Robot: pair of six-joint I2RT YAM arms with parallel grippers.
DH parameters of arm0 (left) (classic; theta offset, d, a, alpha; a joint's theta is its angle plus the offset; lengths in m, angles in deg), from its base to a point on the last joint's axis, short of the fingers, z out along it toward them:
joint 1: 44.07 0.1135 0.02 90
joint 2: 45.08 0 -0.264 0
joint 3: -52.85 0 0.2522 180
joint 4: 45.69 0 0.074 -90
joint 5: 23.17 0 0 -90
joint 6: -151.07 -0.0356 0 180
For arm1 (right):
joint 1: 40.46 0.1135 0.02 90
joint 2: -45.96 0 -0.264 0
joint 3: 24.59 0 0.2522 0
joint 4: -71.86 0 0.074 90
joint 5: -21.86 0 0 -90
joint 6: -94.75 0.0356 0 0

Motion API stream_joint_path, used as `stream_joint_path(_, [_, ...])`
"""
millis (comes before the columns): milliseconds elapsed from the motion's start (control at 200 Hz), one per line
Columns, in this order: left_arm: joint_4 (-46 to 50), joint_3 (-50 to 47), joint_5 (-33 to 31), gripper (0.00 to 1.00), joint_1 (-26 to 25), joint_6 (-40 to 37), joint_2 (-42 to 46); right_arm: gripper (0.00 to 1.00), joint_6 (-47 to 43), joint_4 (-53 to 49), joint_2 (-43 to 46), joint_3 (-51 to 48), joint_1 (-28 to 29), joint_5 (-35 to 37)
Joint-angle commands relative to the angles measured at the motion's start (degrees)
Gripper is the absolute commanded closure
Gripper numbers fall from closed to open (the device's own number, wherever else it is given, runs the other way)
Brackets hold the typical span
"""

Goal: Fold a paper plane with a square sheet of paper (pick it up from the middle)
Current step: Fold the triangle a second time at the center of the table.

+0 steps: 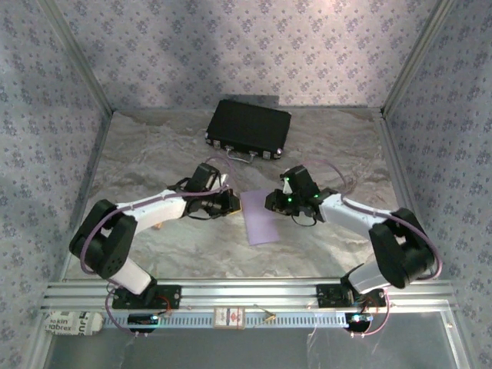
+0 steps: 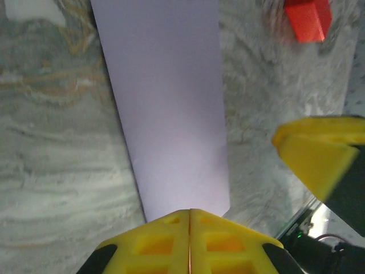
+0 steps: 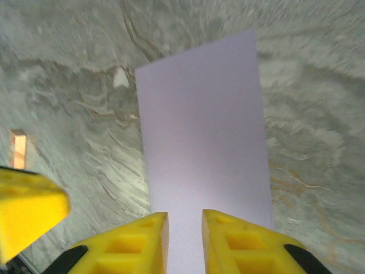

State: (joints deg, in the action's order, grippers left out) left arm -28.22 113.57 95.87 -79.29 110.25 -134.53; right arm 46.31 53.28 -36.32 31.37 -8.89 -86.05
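Two arms meet mid-table in the top view, the left gripper (image 1: 233, 203) and right gripper (image 1: 271, 201) flanking the sheet of paper (image 1: 261, 218). Left wrist: fingers (image 2: 159, 245) pressed together at the sheet's near edge. Right wrist: fingers (image 3: 131, 245) slightly apart over the sheet.

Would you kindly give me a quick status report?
Left gripper shut at the paper edge. Right gripper slightly open over it. Paper flat, narrow strip. Red block off aside.
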Motion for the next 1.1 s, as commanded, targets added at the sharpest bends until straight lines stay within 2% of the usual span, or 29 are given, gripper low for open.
stream_joint_path(0, [-4.89, 3.02, 5.22, 0.92, 1.49, 1.36, -3.56, 0.74, 1.12, -4.37, 3.85, -3.02, -1.95, 2.13])
stream_joint_path(190, [-3.52, 8.92, 5.25, 0.91, 2.49, -0.15, -11.23, 0.71, 2.82, -4.39, 6.46, -7.07, -4.74, -1.50])
stream_joint_path(510, [-0.27, 16.21, 2.02, 0.90, 3.13, -2.75, -19.63, 0.70, 2.46, -4.56, 5.31, -8.40, -4.39, -5.73])
stream_joint_path(725, [1.78, 17.63, 0.54, 0.89, 3.60, -5.02, -23.23, 0.65, 2.09, -4.67, 5.17, -10.11, -3.98, -9.28])
stream_joint_path(1094, [1.25, 14.19, 0.10, 0.90, 4.05, -6.56, -24.90, 0.57, 4.07, -3.51, 5.98, -13.49, -2.44, -13.75])
